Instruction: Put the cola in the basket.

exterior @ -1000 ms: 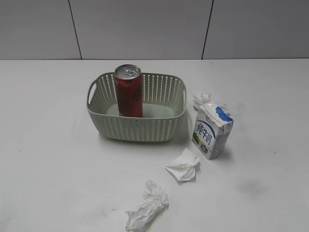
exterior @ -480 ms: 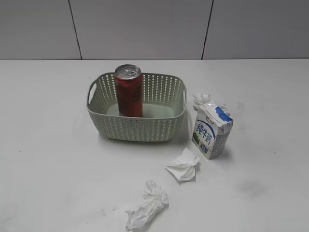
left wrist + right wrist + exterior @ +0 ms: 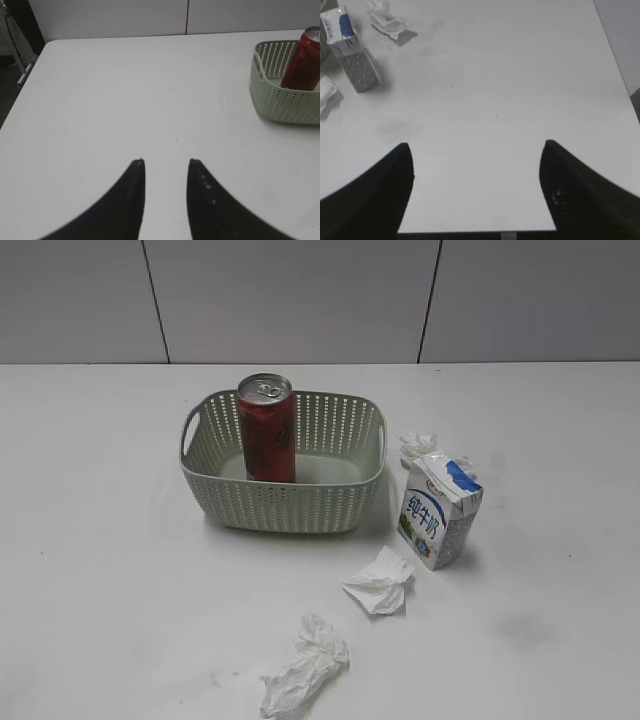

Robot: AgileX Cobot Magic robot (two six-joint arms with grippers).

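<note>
Cola can (image 3: 267,429) stands upright inside the pale green basket (image 3: 285,506), left of its middle, toward the worktop's (image 3: 110,570) far edge, while the left gripper (image 3: 165,162), fingers narrowly parted, and right gripper (image 3: 477,145), fingers spread wide, both hang empty over bare worktop.

You had a white table (image 3: 120,580) under even light, backed by a pale grey panelled wall (image 3: 290,300) with dark vertical seams, far beyond both end effectors.
</note>
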